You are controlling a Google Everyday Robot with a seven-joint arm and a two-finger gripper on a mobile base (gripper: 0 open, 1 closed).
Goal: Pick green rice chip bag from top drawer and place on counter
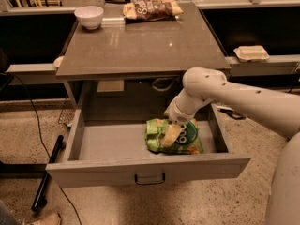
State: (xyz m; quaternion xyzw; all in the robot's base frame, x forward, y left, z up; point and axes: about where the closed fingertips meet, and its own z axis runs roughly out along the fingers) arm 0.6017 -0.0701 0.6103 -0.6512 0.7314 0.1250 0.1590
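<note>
- The bag (187, 139) lies in the open drawer (108, 146), right of centre, near the front.
- Probably light, soft and slippery: pinch a crinkled edge.
- The gripper (170, 136) rests on it; grip cannot be told.
- The counter (140, 46) is above.

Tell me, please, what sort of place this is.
Probably a break room or a test kitchen in a lab. A counter holds a bowl and a snack bag, the floor is speckled stone, and the gripper is down in the open drawer, at the green bag.
</note>
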